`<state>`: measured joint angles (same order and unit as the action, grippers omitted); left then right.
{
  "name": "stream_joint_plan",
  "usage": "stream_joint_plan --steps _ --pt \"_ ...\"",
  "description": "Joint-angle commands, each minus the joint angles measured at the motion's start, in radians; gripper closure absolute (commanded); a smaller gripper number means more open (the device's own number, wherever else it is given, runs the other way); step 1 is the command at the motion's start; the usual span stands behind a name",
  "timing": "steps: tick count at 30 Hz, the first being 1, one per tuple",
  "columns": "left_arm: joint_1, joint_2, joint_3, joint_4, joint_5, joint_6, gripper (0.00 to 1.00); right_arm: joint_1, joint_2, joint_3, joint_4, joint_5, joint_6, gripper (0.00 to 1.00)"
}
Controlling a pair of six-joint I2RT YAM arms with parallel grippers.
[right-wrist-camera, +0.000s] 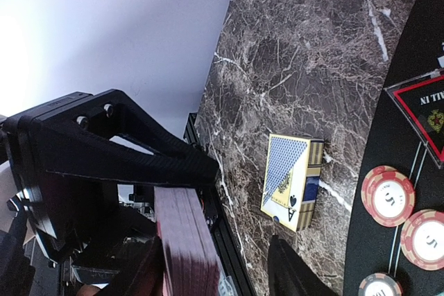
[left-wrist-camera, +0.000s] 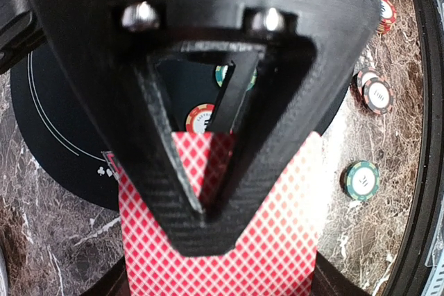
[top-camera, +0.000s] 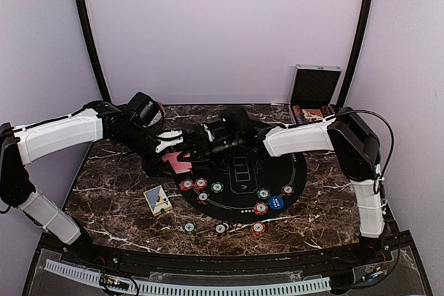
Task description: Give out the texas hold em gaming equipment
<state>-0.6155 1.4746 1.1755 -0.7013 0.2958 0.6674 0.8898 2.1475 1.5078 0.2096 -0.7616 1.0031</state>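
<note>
My left gripper (top-camera: 173, 149) is shut on a thick deck of red-backed cards (top-camera: 177, 163) and holds it over the left rim of the black round mat (top-camera: 284, 171). In the left wrist view a finger (left-wrist-camera: 208, 192) of my right gripper is over the top card (left-wrist-camera: 277, 240). My right gripper (top-camera: 197, 148) is open around the deck. In the right wrist view the deck's edge (right-wrist-camera: 182, 240) stands beside one of its fingers (right-wrist-camera: 135, 276), and the other finger (right-wrist-camera: 290, 272) is apart from it. Several poker chips lie on the mat, such as a red one (top-camera: 186, 185) and a blue one (top-camera: 276, 203).
A blue and yellow card box (top-camera: 158, 199) lies on the marble left of the mat and also shows in the right wrist view (right-wrist-camera: 291, 181). Three chips (top-camera: 220, 229) lie off the mat near the front edge. A silver hinged case (top-camera: 316, 86) stands open at the back right.
</note>
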Motion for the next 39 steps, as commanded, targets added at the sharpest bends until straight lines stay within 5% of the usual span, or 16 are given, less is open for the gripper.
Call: stream_joint_plan --steps 1,7,19,39 --pt "-0.001 -0.021 0.017 0.021 0.018 -0.012 0.94 -0.009 -0.033 -0.027 -0.030 0.021 0.000 0.43" --pt "-0.001 -0.007 0.034 0.023 0.017 -0.015 0.94 0.019 -0.012 -0.002 0.044 -0.017 0.057 0.33" --pt "-0.001 -0.002 0.030 0.020 0.008 -0.019 0.94 0.032 0.049 0.051 0.030 -0.055 0.054 0.30" --pt "-0.001 0.004 0.031 0.016 -0.007 -0.024 0.97 -0.009 -0.056 0.012 -0.098 -0.016 -0.044 0.49"
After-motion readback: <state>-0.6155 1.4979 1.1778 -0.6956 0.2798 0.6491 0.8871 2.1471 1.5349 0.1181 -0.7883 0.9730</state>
